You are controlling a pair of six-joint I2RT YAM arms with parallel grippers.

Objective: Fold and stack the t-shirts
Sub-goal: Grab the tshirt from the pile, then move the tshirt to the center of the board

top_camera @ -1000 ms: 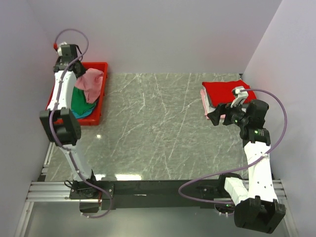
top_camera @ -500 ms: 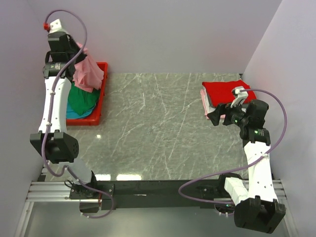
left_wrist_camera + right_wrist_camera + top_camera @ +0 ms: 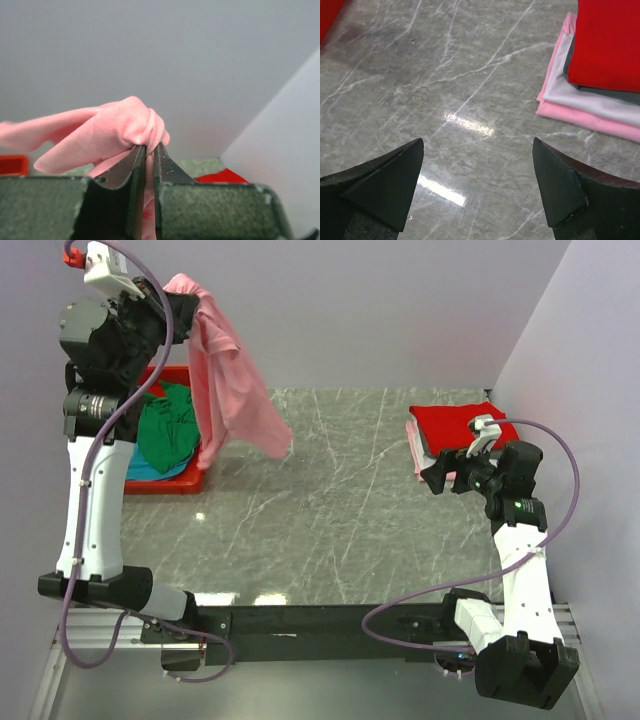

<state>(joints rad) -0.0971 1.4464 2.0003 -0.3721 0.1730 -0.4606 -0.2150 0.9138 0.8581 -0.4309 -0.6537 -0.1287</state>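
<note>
A salmon pink t-shirt (image 3: 228, 390) hangs high over the table's far left, pinched at its top by my left gripper (image 3: 178, 302). In the left wrist view the gripper (image 3: 150, 148) is shut on a bunched fold of that pink t-shirt (image 3: 120, 131). Green (image 3: 168, 425) and teal (image 3: 148, 466) t-shirts lie in the red bin (image 3: 168, 483). A folded stack topped by a red t-shirt (image 3: 455, 424) sits at the far right; the stack (image 3: 600, 75) shows red over grey, white and pale pink layers. My right gripper (image 3: 438, 472) (image 3: 479, 182) hovers open beside it, holding nothing.
The red plastic bin stands at the table's far left, partly behind the raised left arm. White walls close in the back and both sides. Grey marble tabletop (image 3: 340, 500) lies between bin and stack.
My left arm has risen from the bin, lifting the pink t-shirt up and rightward so it now hangs unfurled above the table. The right arm has not moved.
</note>
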